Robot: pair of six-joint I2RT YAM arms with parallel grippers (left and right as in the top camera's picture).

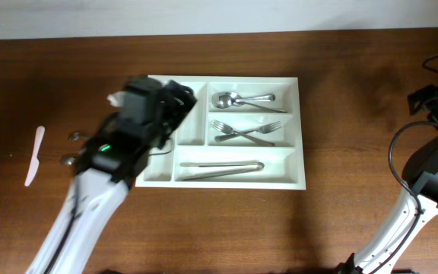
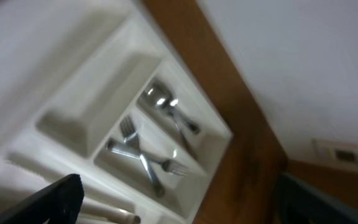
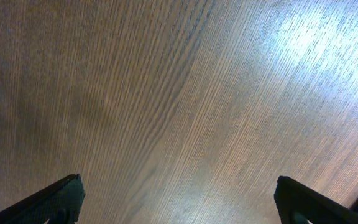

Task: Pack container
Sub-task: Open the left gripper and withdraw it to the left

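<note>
One white knife lies well left of the container, which sits on the table. The left gripper hovers spread wide over the container's left compartments. The right gripper, well right of it, gapes wide, empty.

Left arm overhangs container left half; right half unobstructed.

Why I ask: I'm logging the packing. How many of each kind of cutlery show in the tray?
Spoons: 2
Forks: 2
Tongs: 1
Total: 5 visible in the tray; the left arm covers its left part.
</note>
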